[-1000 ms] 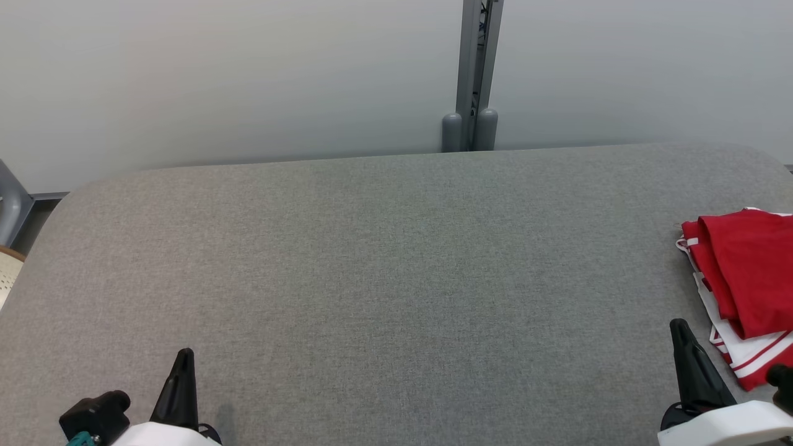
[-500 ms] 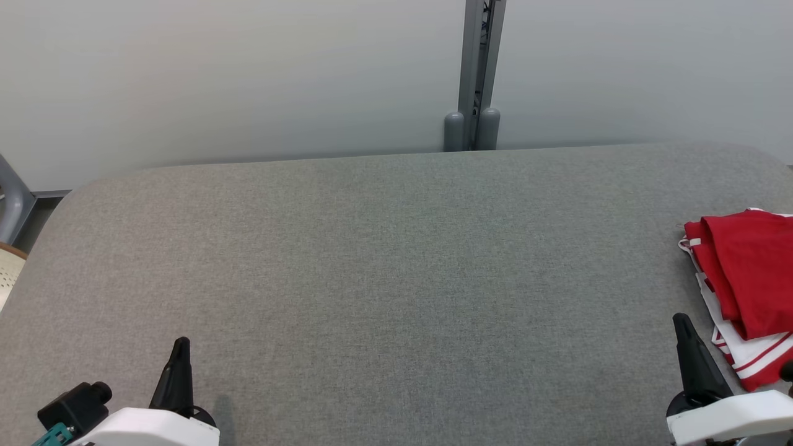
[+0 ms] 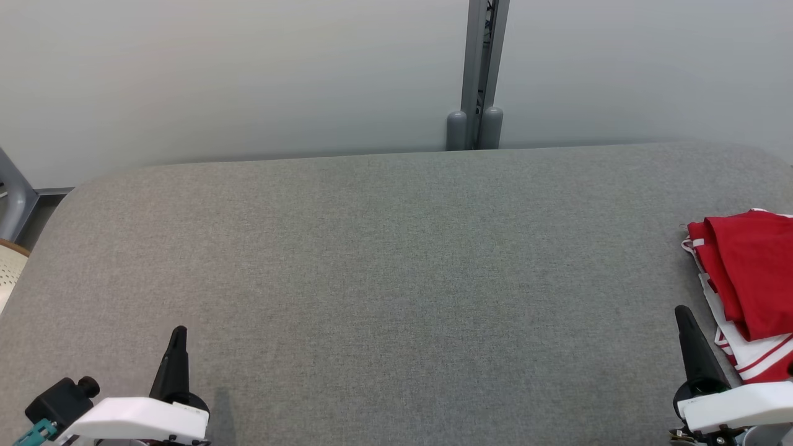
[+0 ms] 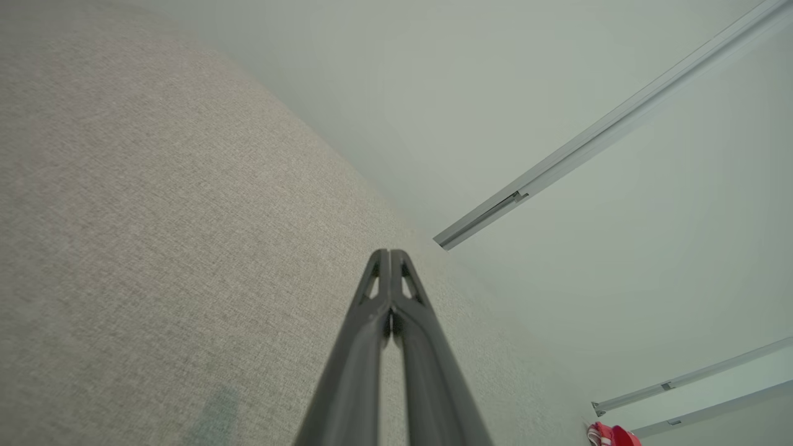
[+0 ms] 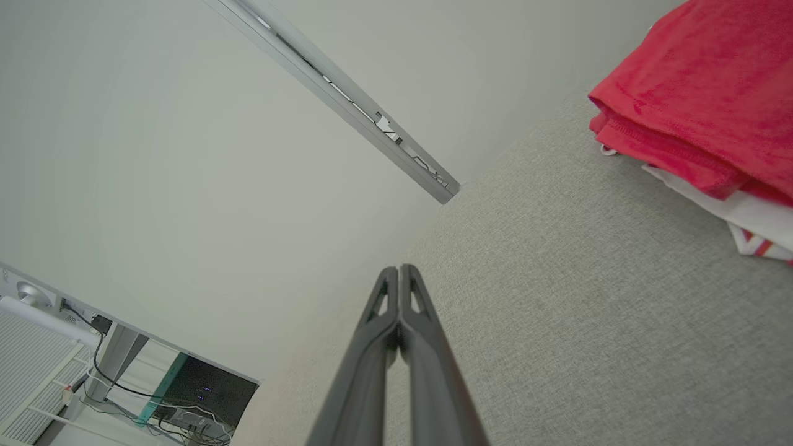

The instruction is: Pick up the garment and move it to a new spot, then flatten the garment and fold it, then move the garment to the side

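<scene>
A folded red garment with white stripes (image 3: 753, 285) lies at the right edge of the grey padded table (image 3: 396, 279); it also fills the upper right of the right wrist view as red garment (image 5: 700, 93), and appears tiny as red garment (image 4: 610, 435) in the left wrist view. My left gripper (image 3: 178, 337) hovers over the table's near left corner, shut and empty, its tips pressed together (image 4: 389, 255). Just left of the garment, my right gripper (image 3: 683, 316) is also shut on nothing, tips together (image 5: 399, 271), apart from the cloth.
A pale wall with a grey vertical post (image 3: 476, 74) stands behind the table. A grey frame and a woven pale object (image 3: 9, 272) sit off the table's left edge. A shelf and cables (image 5: 93, 359) show in the right wrist view.
Both arms have edged slightly forward, up the head view. The picture has shifted slightly right, so the camera moved. The garment lies as before.
</scene>
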You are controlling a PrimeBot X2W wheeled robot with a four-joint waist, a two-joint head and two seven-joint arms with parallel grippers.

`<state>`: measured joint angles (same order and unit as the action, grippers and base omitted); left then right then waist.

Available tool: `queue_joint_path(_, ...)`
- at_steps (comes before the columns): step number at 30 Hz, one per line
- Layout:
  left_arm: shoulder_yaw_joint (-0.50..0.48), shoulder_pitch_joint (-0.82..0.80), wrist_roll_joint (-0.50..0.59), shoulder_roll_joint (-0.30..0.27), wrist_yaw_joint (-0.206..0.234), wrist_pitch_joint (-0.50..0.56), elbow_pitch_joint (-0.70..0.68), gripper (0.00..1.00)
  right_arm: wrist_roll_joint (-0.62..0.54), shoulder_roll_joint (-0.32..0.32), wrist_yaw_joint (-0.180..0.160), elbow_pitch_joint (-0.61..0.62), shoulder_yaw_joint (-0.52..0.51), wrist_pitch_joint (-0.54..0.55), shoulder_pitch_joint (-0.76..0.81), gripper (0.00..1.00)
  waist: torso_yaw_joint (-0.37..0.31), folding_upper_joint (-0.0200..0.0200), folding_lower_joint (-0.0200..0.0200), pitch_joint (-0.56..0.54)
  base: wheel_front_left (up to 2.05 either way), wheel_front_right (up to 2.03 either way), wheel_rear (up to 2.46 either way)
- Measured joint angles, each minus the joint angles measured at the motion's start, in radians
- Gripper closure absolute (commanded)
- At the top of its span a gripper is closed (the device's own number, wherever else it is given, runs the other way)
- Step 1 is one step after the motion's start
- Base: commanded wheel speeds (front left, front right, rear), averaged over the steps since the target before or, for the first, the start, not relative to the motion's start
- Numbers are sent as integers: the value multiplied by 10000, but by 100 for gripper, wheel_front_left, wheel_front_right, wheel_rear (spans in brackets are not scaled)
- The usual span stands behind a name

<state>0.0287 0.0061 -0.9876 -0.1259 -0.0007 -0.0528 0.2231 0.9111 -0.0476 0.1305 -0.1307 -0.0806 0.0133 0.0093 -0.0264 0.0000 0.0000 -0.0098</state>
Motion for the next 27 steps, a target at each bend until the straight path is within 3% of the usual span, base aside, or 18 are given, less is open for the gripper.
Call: queue_joint_path(27,-608,-493,-2623,336,-543,706,96,100,2964,-8,0,-485,-109,399,-437,100,92,0,0,45,0,0,0)
